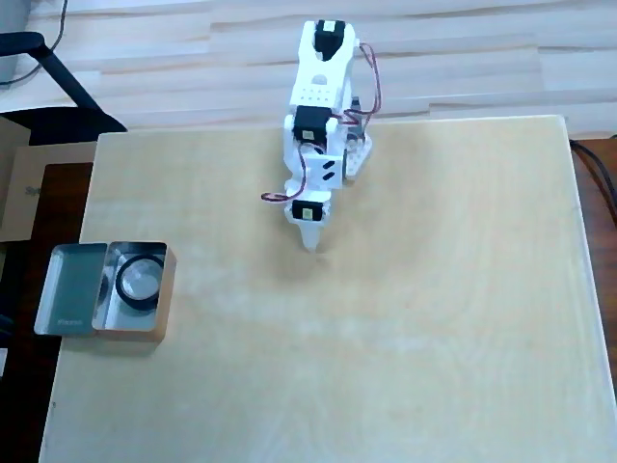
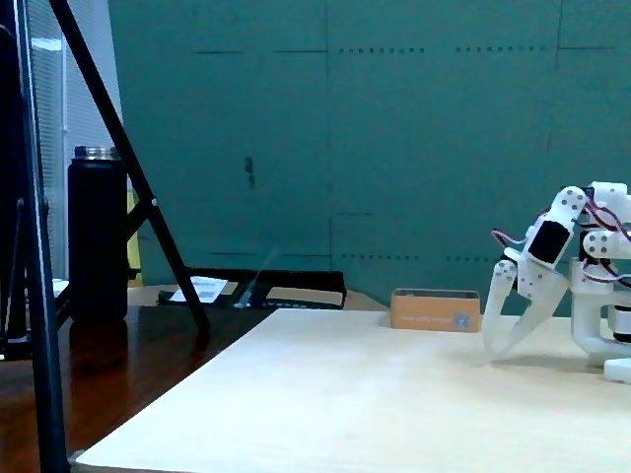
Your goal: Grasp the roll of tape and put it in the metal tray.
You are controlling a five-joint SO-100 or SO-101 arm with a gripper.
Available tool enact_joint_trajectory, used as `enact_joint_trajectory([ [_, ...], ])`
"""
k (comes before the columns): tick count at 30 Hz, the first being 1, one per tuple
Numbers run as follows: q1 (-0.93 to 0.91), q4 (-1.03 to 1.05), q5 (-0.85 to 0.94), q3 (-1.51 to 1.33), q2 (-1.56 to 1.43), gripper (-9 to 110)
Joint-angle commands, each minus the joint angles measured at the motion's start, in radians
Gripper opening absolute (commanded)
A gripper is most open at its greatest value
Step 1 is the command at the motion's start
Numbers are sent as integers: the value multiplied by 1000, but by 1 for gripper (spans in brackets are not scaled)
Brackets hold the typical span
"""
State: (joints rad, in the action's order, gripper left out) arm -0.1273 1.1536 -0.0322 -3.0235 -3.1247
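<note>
Resting in metal tray right compartment, roll of tape, hand clenched, empty, well apart.

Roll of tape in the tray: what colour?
Black ring of tape, pale inner rim; clearest in the overhead view.

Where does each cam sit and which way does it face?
Overhead view: above the pale wooden table, looking straight down; shows the whole white arm, gripper, and the shiny silver metal tray holding the black roll of tape.
Fixed view: table height, looking sideways across it; arm at right edge.
Shared: gripper, table, tray.
</note>
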Motion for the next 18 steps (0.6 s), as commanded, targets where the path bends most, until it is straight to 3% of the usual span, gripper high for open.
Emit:
enact_joint_trajectory([
  [1, -8, -3, 6, 2, -284, 0],
  [18, -5, -3, -2, 3, -284, 0],
])
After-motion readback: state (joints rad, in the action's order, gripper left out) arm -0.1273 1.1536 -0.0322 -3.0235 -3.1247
